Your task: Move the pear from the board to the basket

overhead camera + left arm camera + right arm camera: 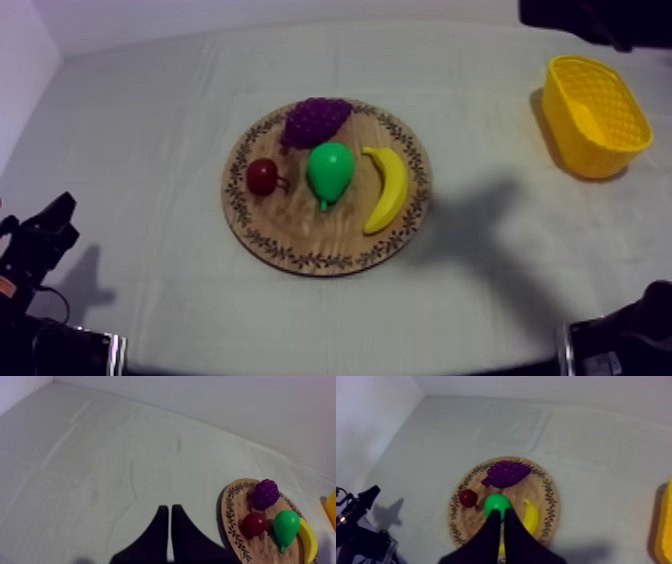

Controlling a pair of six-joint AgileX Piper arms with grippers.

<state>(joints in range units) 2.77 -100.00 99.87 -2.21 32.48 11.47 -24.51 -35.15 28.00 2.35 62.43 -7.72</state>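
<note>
The green pear [330, 172] lies in the middle of the round wooden board [300, 250], stem toward the front. The yellow basket [595, 115] stands at the far right of the table, with nothing in it. My right gripper [502, 512] is shut on nothing, its fingers a narrow wedge well clear of the board, tips pointing toward the pear [496, 504]. Part of my right arm [590, 20] comes in at the upper right of the top view. My left gripper [167, 507] is shut and rests low at the left [55, 215], well clear of the board [235, 521].
On the board with the pear are purple grapes [315, 120] behind it, a small red fruit [263, 176] to its left and a banana [388, 188] to its right. Open cloth lies between board and basket.
</note>
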